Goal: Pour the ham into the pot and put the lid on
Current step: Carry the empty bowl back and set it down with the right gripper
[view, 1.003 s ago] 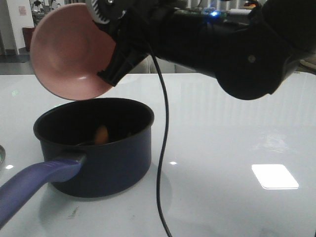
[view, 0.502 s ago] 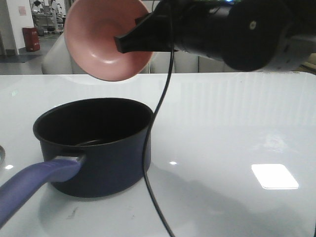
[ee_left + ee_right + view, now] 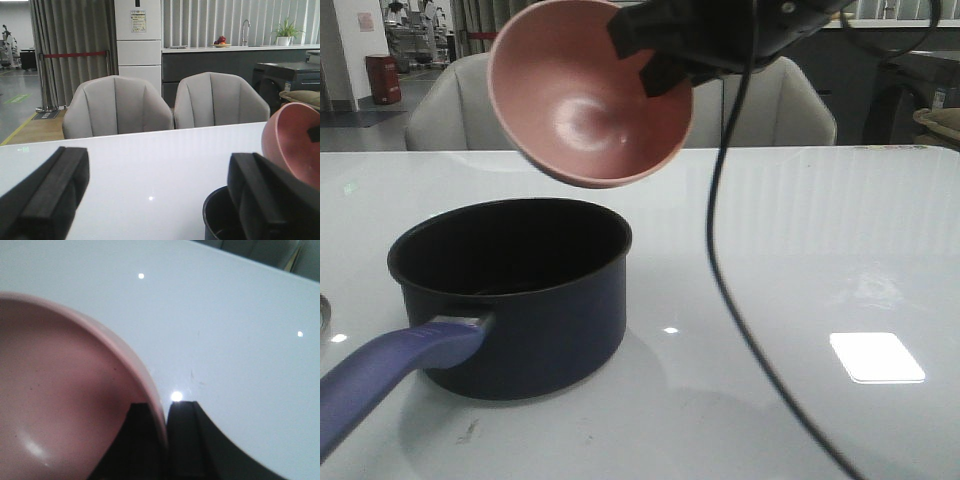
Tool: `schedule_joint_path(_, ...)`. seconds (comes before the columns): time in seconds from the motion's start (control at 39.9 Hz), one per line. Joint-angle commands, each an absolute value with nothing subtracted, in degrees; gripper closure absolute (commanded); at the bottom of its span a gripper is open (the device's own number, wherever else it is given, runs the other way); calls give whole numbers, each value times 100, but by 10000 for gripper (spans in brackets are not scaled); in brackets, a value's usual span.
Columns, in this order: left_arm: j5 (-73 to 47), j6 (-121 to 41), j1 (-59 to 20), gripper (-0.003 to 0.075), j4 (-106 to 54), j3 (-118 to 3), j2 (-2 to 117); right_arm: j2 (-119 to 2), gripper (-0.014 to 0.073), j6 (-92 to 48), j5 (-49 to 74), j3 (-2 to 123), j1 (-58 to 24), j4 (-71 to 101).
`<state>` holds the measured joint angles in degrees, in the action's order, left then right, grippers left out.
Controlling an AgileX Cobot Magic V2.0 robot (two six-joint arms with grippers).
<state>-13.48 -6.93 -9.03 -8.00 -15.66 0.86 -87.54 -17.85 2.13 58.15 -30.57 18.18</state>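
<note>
White glossy counter (image 3: 800, 250), two grey chairs (image 3: 117, 105) behind, grey curtain, white cabinet with small label, print too small to read. No brand visible on pot or bowl. Pot (image 3: 520, 300) on counter at robot's left, blue-purple handle toward camera; dark interior, ham not discernible inside. Right end effector (image 3: 162, 432) clenched on rim of pink bowl (image 3: 590, 95), bowl held tilted above pot, inside bare. Left end effector (image 3: 155, 200) released, fingers wide apart, beside pot, holding nothing.
</note>
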Motion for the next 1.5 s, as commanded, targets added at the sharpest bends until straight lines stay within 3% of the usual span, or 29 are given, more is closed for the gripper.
schedule_joint_path(0.0,-888,-684,-941,115,-823,-1720,157,-8410,455,-1779,1057,6302,-2559,1831)
schedule_joint_path(0.28,-888,-684,-941,115,-823,-1720,157,-8415,455,-1751,2690,6521,-1309,1600)
schedule_joint_path(0.55,-888,-684,-941,115,-823,-1720,157,-8775,455,-1427,3607,6521,-667,1365)
schedule_joint_path(0.93,-892,-684,-941,115,-823,-1720,157,-9766,445,-1304,3831,6521,-112,1365)
schedule_joint_path(1.03,-902,-684,-941,115,-823,-1720,157,-9929,390,-1304,3812,6521,-25,1365)
schedule_joint_path(1.28,-902,-684,-941,115,-823,-1720,157,-10000,142,-1309,3850,6710,1,1360)
schedule_joint_path(1.48,-902,-684,-941,115,-823,-1720,157,-9473,139,-1576,4264,6979,-63,1354)
